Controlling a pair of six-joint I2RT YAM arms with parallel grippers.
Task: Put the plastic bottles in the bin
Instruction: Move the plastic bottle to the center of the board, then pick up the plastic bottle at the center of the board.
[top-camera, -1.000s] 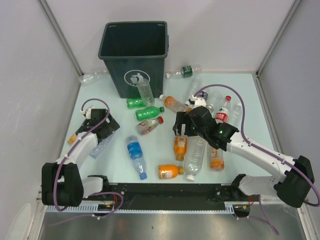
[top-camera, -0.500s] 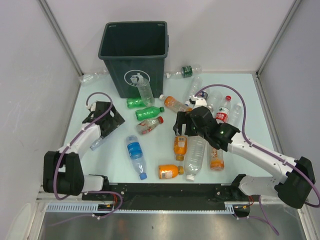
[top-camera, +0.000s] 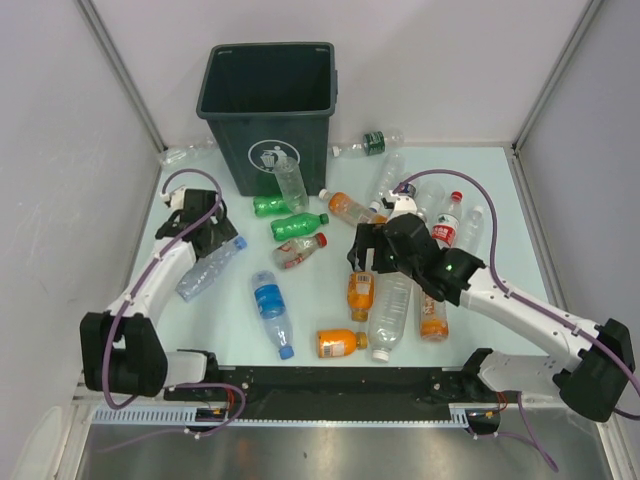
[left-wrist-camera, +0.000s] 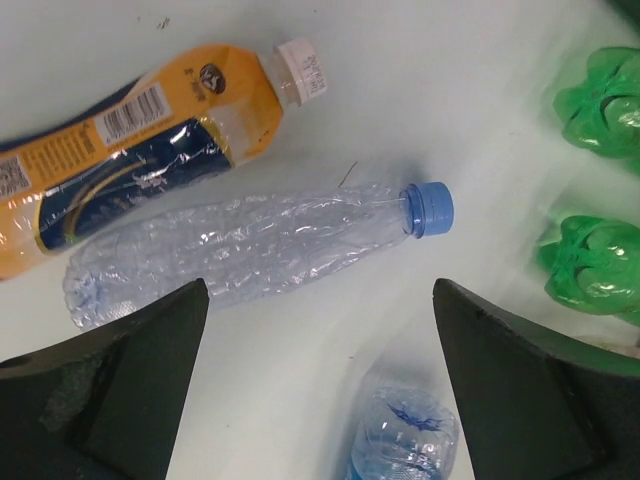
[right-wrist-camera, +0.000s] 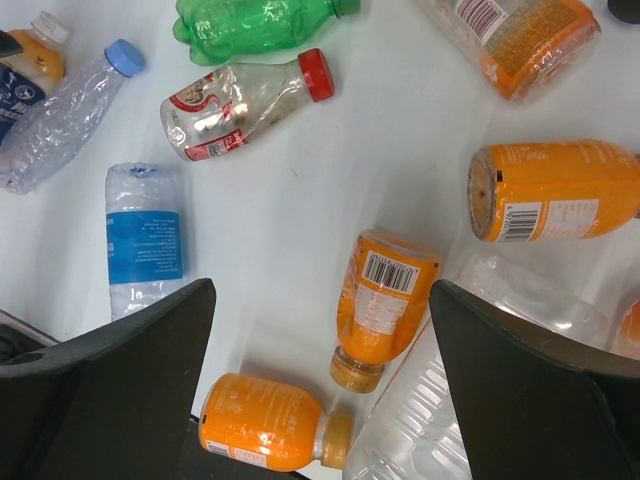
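Loose plastic bottles (top-camera: 268, 298) around the bin (top-camera: 240, 135)

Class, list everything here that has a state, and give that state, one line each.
bin: upright, top open
left claw: open, holding nothing
right claw: open, holding nothing
crumpled clear bottle: crushed, lying down, blue cap on
orange bottle below the right claw: lying down, capped
red-capped bottle: lying down, capped

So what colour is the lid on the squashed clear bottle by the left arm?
Blue cap, clearest in the left wrist view.
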